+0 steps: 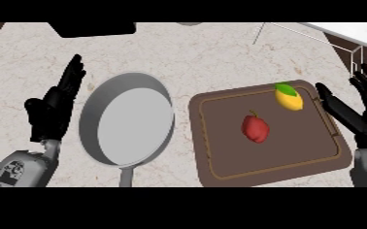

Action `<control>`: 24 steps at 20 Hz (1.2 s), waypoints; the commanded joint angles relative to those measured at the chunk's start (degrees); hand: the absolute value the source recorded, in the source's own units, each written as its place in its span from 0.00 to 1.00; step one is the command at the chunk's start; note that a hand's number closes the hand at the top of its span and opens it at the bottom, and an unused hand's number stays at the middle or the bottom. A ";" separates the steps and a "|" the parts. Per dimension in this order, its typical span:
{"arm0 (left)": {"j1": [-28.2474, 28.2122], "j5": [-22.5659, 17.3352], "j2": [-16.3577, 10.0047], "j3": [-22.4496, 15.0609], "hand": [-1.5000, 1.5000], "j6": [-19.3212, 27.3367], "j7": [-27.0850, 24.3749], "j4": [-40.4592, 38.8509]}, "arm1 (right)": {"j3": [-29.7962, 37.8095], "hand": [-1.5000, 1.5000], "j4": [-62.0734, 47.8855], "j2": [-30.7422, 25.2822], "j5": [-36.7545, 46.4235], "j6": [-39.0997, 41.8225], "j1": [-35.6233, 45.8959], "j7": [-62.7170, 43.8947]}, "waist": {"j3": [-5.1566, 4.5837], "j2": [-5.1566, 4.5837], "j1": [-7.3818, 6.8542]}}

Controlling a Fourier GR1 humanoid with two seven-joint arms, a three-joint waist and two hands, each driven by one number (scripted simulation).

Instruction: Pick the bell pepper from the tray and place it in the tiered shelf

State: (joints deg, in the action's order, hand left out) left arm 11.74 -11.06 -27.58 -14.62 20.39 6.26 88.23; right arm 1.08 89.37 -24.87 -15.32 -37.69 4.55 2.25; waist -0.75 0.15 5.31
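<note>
A red bell pepper (pixel 255 128) lies near the middle of the brown tray (pixel 222 170), which sits on the counter at the right. The tiered shelf (pixel 309 31) shows as thin wire lines at the top right corner. My right hand (pixel 342 110) is open with fingers straight, just off the tray's right edge and apart from the pepper. At the far left my left hand (pixel 57 102) rests open, fingers pointing up.
A yellow lemon (pixel 289 98) with a green leaf lies in the tray's far right corner. A grey frying pan (pixel 129 121) stands between my left hand and the tray. A dark object (pixel 93 28) sits at the counter's back left.
</note>
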 commanded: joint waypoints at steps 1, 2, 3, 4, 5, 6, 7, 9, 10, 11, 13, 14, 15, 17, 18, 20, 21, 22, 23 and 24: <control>-1.34 -0.30 1.10 -1.06 0.50 -0.51 -0.85 0.05 | 3.48 1.00 -8.85 -6.42 12.16 -13.19 -9.62 -1.12 | -0.59 -1.51 2.28; -2.51 -0.96 1.53 -2.20 0.50 -1.81 -0.93 0.67 | 4.36 1.00 -7.61 -3.58 13.55 -18.84 -10.94 -0.18 | -0.09 -0.36 1.13; -2.50 -0.63 2.72 -2.46 0.50 -1.27 -2.01 -0.66 | 4.58 0.00 -6.20 -0.53 15.10 -23.83 -11.58 1.47 | 0.11 -0.31 0.66; -2.36 -0.82 2.50 -2.91 0.50 -2.11 -1.40 -0.08 | 5.10 0.00 -4.41 1.65 16.48 -28.17 -12.35 2.76 | 0.35 0.05 -0.61; -1.65 -0.84 3.37 -3.20 0.50 -1.96 -1.65 0.50 | 3.27 0.00 -1.62 5.68 18.38 -31.96 -13.96 5.37 | 0.44 0.25 -1.02; -2.09 -0.87 3.75 -3.84 0.50 -2.42 -1.52 0.32 | 3.81 0.00 2.01 7.03 18.98 -34.39 -14.64 5.56 | 0.47 0.34 -1.63; -3.08 -0.22 3.95 -4.08 0.50 -3.14 -4.52 -1.59 | 1.21 0.00 4.70 10.95 20.91 -36.31 -16.35 7.96 | 0.47 0.18 -2.09; -0.57 0.36 5.25 -3.93 0.50 -2.96 -4.68 -3.30 | -2.30 0.00 12.16 15.15 23.15 -37.14 -20.12 10.18 | 0.56 0.13 -2.53; -0.97 0.76 5.98 -4.64 0.50 -3.20 -4.63 -4.03 | -2.44 0.00 17.02 12.42 24.11 -35.02 -22.40 7.96 | 0.55 0.09 -3.10; -2.24 0.17 4.23 -4.11 0.50 -5.29 -5.14 -2.83 | -6.96 0.00 18.19 15.05 26.92 -35.24 -24.50 6.61 | 0.55 0.02 -4.06; -0.63 0.85 6.03 -4.33 0.50 -4.50 -5.56 -4.26 | -12.18 0.00 19.32 12.67 31.16 -30.38 -30.49 1.38 | 0.44 -0.27 -4.21; 0.17 1.23 7.38 -4.91 0.50 -4.00 -5.88 -5.44 | -12.61 0.00 18.16 10.64 32.66 -28.20 -31.27 -1.67 | 0.35 -0.54 -4.33; 1.28 0.93 6.26 -4.10 0.50 -4.69 -4.52 -5.55 | -12.97 0.00 19.30 9.86 34.42 -27.73 -34.82 -3.53 | 0.31 -0.58 -4.14; 1.37 2.05 7.63 -5.09 0.50 -4.17 -5.91 -5.91 | -13.88 0.00 20.32 8.63 38.90 -26.06 -36.08 -8.18 | 0.23 -0.89 -4.83; 0.55 2.24 7.95 -5.62 0.50 -3.48 -5.17 -3.57 | -13.75 0.00 22.27 7.58 40.90 -24.93 -38.14 -10.09 | 0.19 -0.79 -5.29; -0.49 1.35 6.62 -4.63 0.50 -5.62 -7.06 -4.19 | -13.32 0.00 22.76 8.18 44.72 -23.08 -37.86 -15.33 | 0.09 -1.17 -6.37; 1.56 1.58 7.34 -5.19 0.50 -5.08 -4.40 -3.18 | -13.98 0.00 24.40 8.27 46.87 -21.89 -40.12 -17.11 | 0.13 -1.09 -5.90; 1.35 2.01 7.65 -4.88 0.50 -4.53 -5.47 -4.85 | -14.21 0.00 26.17 8.27 47.76 -20.28 -40.36 -18.93 | -0.03 -1.44 -5.97; 1.69 1.58 7.14 -4.53 0.50 -5.65 -5.87 -4.76 | -12.39 0.00 25.43 8.07 49.61 -18.60 -39.94 -22.50 | 0.02 -1.56 -6.51; 1.13 1.91 7.18 -5.12 0.50 -5.61 -5.65 -4.54 | -13.27 0.00 26.85 8.04 50.84 -16.88 -40.80 -23.94 | -0.08 -1.69 -6.85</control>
State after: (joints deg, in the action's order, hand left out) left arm 14.06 -9.10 -21.15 -18.28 15.76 0.25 84.94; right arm -11.76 113.11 -16.43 29.73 -59.40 -33.55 -14.08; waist -0.42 -0.81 -0.63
